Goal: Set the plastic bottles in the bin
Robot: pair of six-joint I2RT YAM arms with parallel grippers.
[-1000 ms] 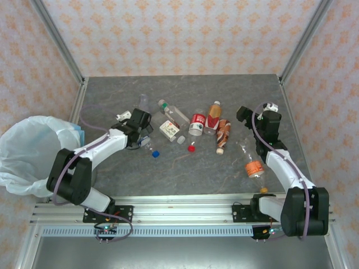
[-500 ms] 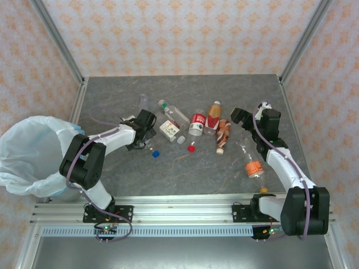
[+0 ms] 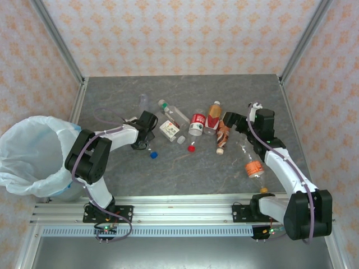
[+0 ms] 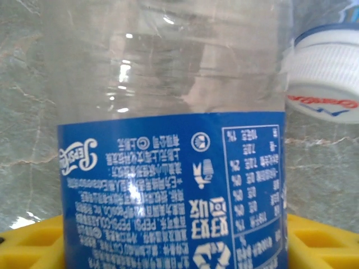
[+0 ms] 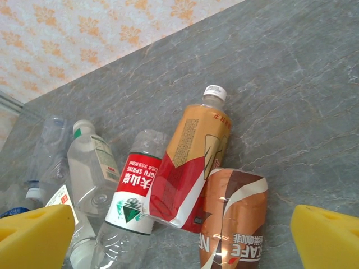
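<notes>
Both hands have slid inward toward the plastic bottles [image 3: 197, 123] lying at mid-tabletop [image 3: 185, 168]. The left hand [image 3: 147, 130] has closed its yellow pads [image 4: 28, 244] against both sides of a clear blue-labelled bottle [image 4: 174, 185]. The right hand [image 3: 229, 121] hangs wide open just above a brown bottle [image 5: 233, 224]. At the frame's left edge, well apart from them, stands the bag-lined bin [image 3: 22, 140].

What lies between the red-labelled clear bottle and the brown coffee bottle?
The tan-and-red labelled bottle with the white cap lies between them, as the right wrist view shows.
</notes>
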